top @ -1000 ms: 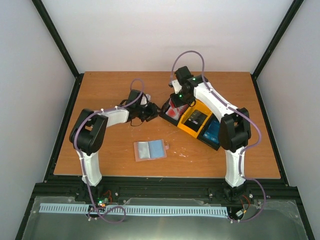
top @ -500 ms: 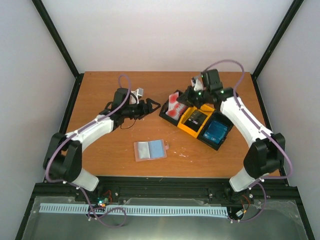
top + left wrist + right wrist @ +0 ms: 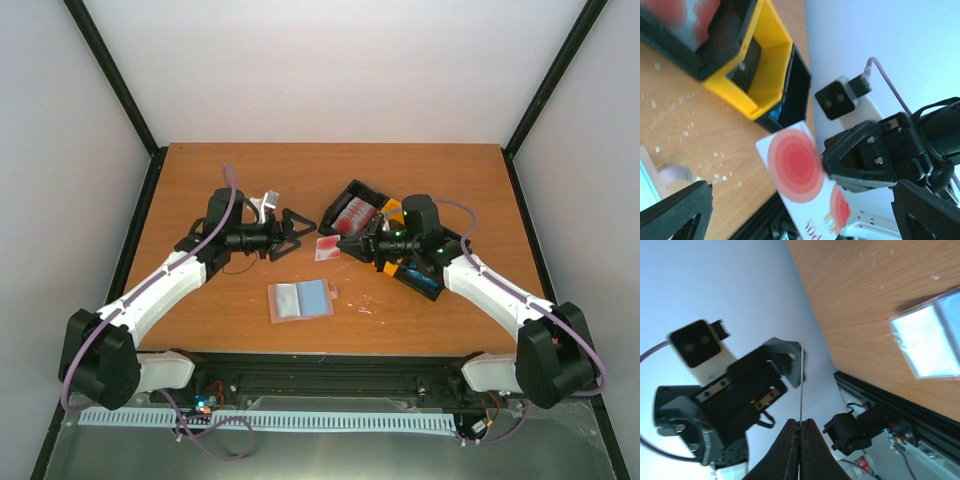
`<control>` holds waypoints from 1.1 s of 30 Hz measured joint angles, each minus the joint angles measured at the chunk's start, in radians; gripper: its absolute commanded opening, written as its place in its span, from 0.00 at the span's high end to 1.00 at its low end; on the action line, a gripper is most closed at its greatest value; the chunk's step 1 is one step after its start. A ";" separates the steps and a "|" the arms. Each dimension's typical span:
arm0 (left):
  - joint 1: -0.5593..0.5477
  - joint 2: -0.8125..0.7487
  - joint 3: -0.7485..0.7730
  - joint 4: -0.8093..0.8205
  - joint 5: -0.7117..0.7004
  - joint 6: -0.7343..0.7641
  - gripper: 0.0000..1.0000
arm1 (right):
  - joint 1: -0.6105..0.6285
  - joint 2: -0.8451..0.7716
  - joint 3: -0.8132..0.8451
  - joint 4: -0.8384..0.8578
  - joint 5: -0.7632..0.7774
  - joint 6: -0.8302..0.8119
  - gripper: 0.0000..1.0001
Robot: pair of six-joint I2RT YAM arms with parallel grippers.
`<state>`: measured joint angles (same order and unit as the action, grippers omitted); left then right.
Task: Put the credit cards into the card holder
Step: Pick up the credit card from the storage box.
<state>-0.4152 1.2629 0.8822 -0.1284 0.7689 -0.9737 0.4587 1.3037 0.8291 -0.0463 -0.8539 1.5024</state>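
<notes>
- My right end effector (image 3: 345,243) is pinched shut on one red credit card (image 3: 328,248), gripping it by the edge and holding it up off the counter (image 3: 200,180).
- My left end effector (image 3: 298,234) is spread wide and holds nothing. It sits just at 9 o'clock of that card, facing it.
- The card holder (image 3: 300,298) lies open on the counter at 6 o'clock of the held card, apart from both end effectors.
- More red cards (image 3: 352,212) sit in the end compartment of the tray (image 3: 771,70), at 1 o'clock.
</notes>
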 measured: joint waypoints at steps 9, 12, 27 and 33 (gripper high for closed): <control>0.000 -0.072 -0.178 0.154 0.142 -0.310 0.37 | 0.082 0.001 -0.048 0.240 -0.011 0.156 0.97; 0.000 -0.114 -0.230 0.255 0.163 -0.429 0.46 | 0.100 0.003 -0.058 0.277 -0.010 0.174 0.97; 0.001 -0.174 -0.333 0.483 0.169 -0.718 0.99 | 0.151 0.025 -0.059 0.337 -0.004 0.150 0.93; 0.001 -0.184 -0.337 0.442 0.138 -0.657 0.99 | 0.151 0.050 -0.032 0.245 0.012 0.003 0.64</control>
<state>-0.4141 1.0786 0.5449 0.3138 0.9073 -1.6306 0.6102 1.3533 0.7975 0.1989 -0.8421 1.5055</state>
